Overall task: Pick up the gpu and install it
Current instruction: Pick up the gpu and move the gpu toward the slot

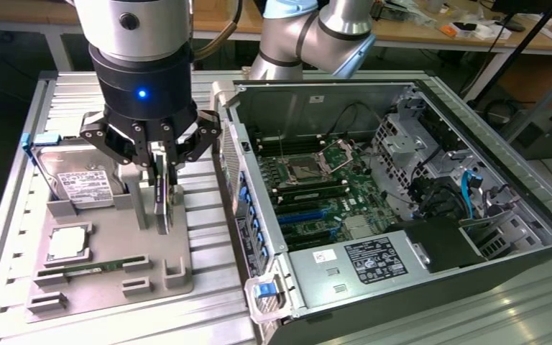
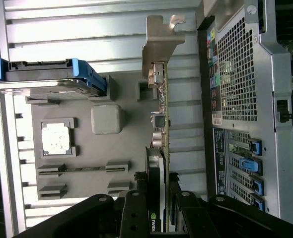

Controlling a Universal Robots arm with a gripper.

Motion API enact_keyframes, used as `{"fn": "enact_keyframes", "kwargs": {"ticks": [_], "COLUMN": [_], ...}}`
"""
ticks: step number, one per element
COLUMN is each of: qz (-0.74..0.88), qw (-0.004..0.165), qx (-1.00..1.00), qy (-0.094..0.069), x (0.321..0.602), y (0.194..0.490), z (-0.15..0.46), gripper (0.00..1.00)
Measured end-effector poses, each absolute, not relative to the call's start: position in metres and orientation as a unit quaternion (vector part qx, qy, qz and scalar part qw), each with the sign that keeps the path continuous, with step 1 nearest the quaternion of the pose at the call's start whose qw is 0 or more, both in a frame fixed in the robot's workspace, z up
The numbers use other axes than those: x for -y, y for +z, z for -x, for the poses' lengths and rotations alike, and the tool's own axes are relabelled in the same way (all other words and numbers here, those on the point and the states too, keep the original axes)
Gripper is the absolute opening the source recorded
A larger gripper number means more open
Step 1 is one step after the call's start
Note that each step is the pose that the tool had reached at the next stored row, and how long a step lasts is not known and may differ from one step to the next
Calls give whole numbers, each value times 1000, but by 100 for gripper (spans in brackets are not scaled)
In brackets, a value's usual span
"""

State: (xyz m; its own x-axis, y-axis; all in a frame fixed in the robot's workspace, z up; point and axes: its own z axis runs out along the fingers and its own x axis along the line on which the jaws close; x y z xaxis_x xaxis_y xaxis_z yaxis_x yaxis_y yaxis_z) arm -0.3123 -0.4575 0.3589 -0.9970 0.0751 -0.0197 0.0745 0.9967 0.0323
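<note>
The gpu (image 1: 163, 201) bracket (image 2: 159, 47) is dull bare metal, the tray (image 1: 113, 284) matt grey plastic.

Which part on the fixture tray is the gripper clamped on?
The gpu, the thin card on edge in the gripper; hard drive, CPU and memory stick sit apart, untouched.

Above the fixture tray (image 1: 103, 287) the space is open. The gpu (image 1: 164, 201), pinched upright by the gripper (image 1: 161, 164), has a gray post (image 1: 144, 205) just beside it on the exterior view's left, and the hard drive (image 1: 83, 183) beyond that. On the right, the computer case's rear wall (image 1: 242, 187) rises close by. Past it the open case leaves the motherboard (image 1: 310, 190) reachable from above. The drive cage (image 1: 410, 140), cables (image 1: 468, 190) and power supply (image 1: 372, 262) crowd its edges.
</note>
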Motion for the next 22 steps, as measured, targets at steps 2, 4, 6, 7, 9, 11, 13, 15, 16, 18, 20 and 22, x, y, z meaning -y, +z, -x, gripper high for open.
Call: {"fn": "enact_keyframes", "kwargs": {"ticks": [2, 4, 6, 7, 9, 11, 13, 15, 16, 18, 20, 22], "qz": [-37, -37, -37, -37, -37, -37, -37, -37, -37, -37, -37, -37], "qw": [10, 10, 10, 10, 10, 11, 10, 10, 10, 10, 11, 11], "qx": [-999, -999, -999, -999, -999, -999, -999, -999, -999, -999, -999, -999], "qy": [16, 16, 16, 16, 16, 16, 16, 16, 15, 15, 15, 15], "x": [457, 457, 457, 457, 457, 457, 457, 457, 457, 457, 457, 457], "y": [359, 360, 361, 363, 364, 366, 369, 371, 373, 375, 376, 378], "z": [312, 312, 312, 312, 312, 312, 312, 312, 312, 312, 312, 312], "gripper": [27, 27, 27, 27, 27, 27, 27, 27, 27, 27, 27, 27]}}
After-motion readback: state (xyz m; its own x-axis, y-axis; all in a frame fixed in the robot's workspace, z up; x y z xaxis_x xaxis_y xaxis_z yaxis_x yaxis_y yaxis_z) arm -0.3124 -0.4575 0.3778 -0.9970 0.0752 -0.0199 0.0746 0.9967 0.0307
